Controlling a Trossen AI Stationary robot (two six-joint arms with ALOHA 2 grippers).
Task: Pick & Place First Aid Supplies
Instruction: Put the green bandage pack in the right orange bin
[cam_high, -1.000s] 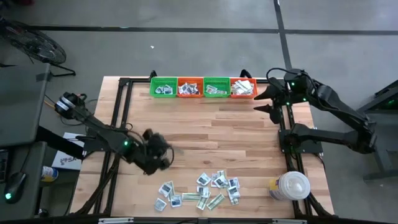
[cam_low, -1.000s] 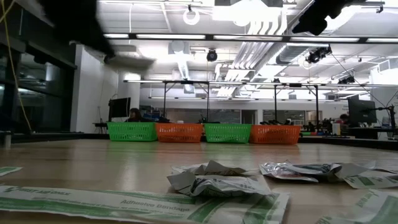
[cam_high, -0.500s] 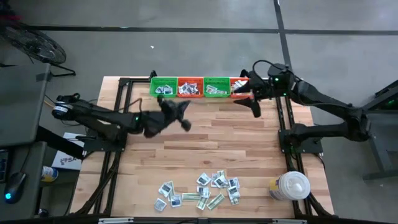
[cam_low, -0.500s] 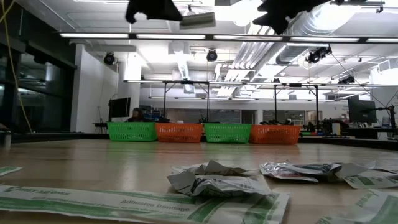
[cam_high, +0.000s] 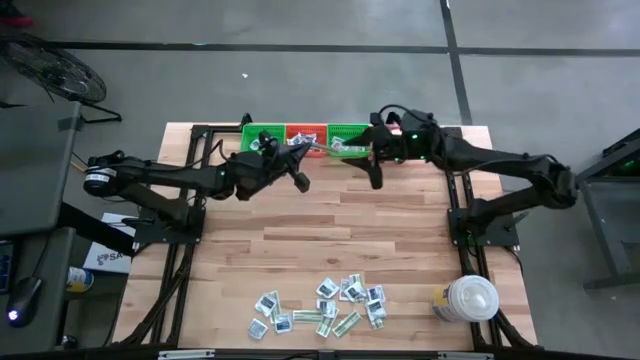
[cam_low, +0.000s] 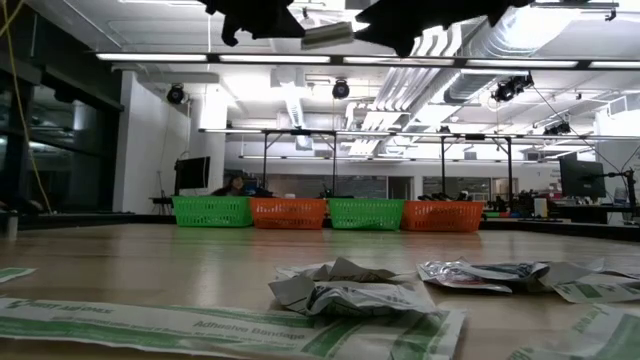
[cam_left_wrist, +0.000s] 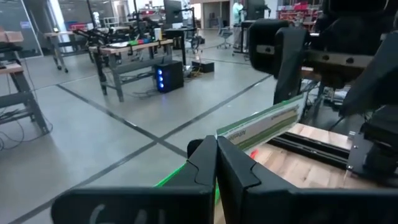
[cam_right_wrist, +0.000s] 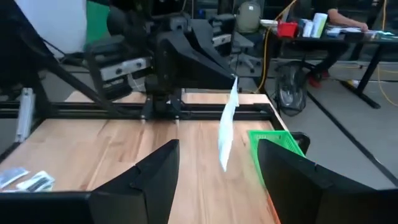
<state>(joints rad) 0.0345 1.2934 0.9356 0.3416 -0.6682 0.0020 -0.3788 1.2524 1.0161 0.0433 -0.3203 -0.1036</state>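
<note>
- Packets (cam_high: 325, 305) of first aid supplies, white squares and pale-green strips, lay heaped on the near side of the wooden table (cam_high: 330, 230).
- We saw the left gripper (cam_high: 300, 165) raised over the far side of the table, by the row of baskets, its fingers (cam_left_wrist: 214, 165) pressed together on one end of a green-and-white strip (cam_left_wrist: 261, 124).
- That strip (cam_high: 315, 148) stuck out from the left gripper toward the right one, clear of the table.
- We saw the right gripper (cam_high: 375, 160) just beside it, facing it, fingers (cam_right_wrist: 289, 180) spread wide around the strip's free end (cam_right_wrist: 227, 127) and holding nothing.
- Four baskets, green (cam_low: 211, 211), orange (cam_low: 288, 213), green (cam_low: 366, 213) and orange (cam_low: 442, 215), stood in a row along the far edge.
- A big white lidded tub (cam_high: 470, 298) stood at the near right corner.
</note>
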